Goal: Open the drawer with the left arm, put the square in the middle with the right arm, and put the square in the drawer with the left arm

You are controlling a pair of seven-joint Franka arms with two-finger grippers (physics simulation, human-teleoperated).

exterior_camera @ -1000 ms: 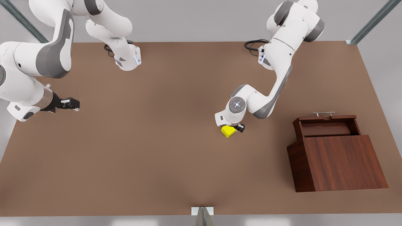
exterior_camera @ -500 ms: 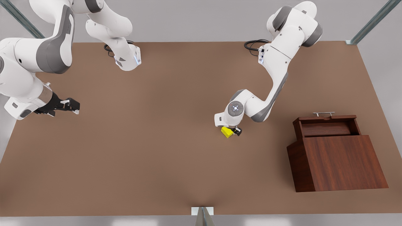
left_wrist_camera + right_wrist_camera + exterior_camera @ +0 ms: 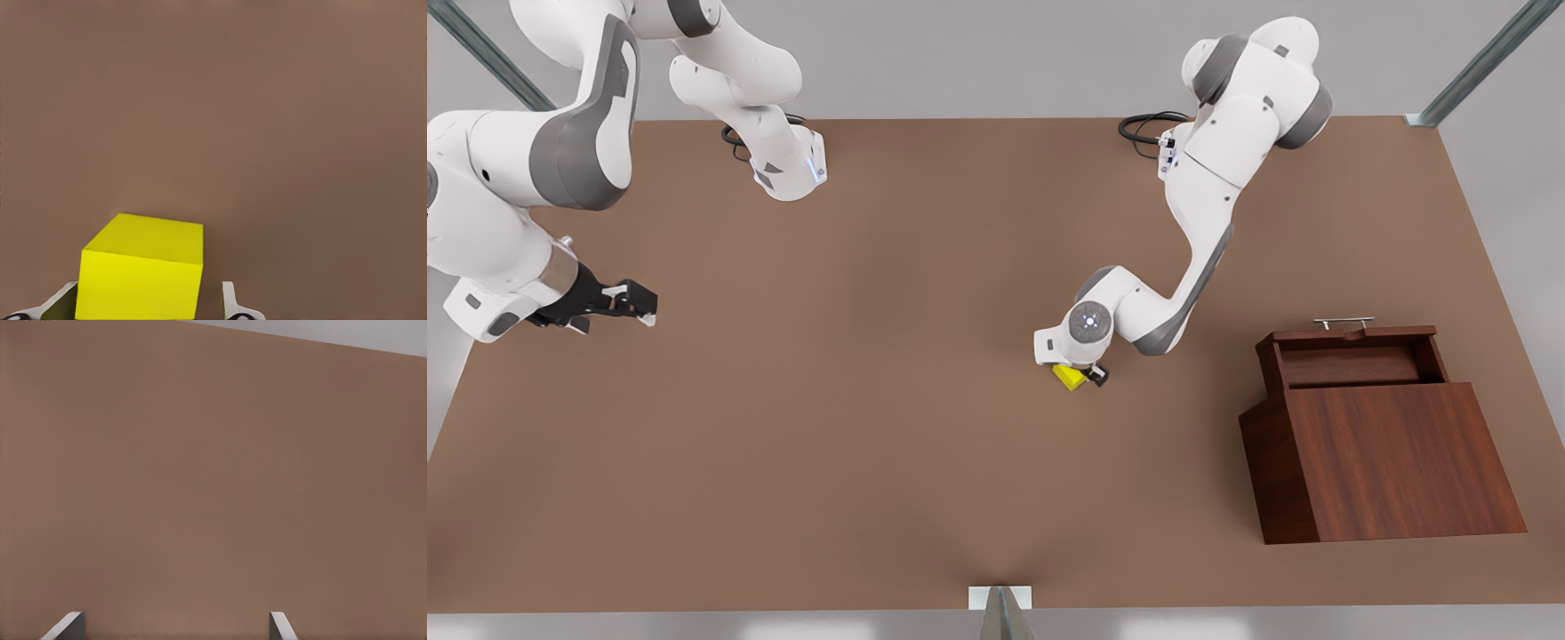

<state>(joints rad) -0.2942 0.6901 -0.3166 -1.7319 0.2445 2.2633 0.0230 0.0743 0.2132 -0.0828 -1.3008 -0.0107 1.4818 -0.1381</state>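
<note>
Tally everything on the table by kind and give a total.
Yellow cubes: 1, the square, between the left gripper fingers
Wooden boxes: 1, its drawer pulled out
Robot arms: 2; the right gripper waits open
Total: 4

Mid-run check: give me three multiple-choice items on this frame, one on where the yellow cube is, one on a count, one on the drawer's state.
1. Where is the square?
A. in the drawer
B. on the table under the left end effector
C. at the right end effector

2. How many arms stand at the table?
A. one
B. two
C. three

3. The drawer is
A. shut
B. pulled out
C. lifted off the box

Key: 1 B, the left end effector straddles it, fingers at its sides with gaps. 2 B, the right end effector waits open at the front view's left. 3 B, its tray shows beyond the box's slanted top.
</note>
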